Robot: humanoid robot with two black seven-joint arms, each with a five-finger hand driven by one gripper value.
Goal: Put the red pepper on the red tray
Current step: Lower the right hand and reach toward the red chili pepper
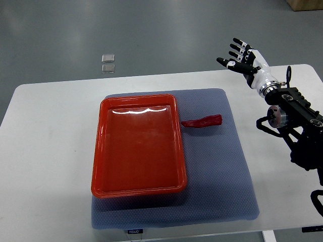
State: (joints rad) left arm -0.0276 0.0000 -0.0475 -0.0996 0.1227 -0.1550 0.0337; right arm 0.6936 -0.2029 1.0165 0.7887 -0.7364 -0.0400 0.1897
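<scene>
Red pepper (pixel 203 122) lay beside red tray (pixel 139 146); right robot hand (pixel 241 56) spread, empty; should pinch mid-body.

Counting what's sitting here: one tray (pixel 139 146), one pepper (pixel 203 122), one blue mat (pixel 222 171) under both, one white table (pixel 50 151), one robot hand (pixel 243 56) showing, and two little clear squares (pixel 108 63) lying on the floor.
</scene>
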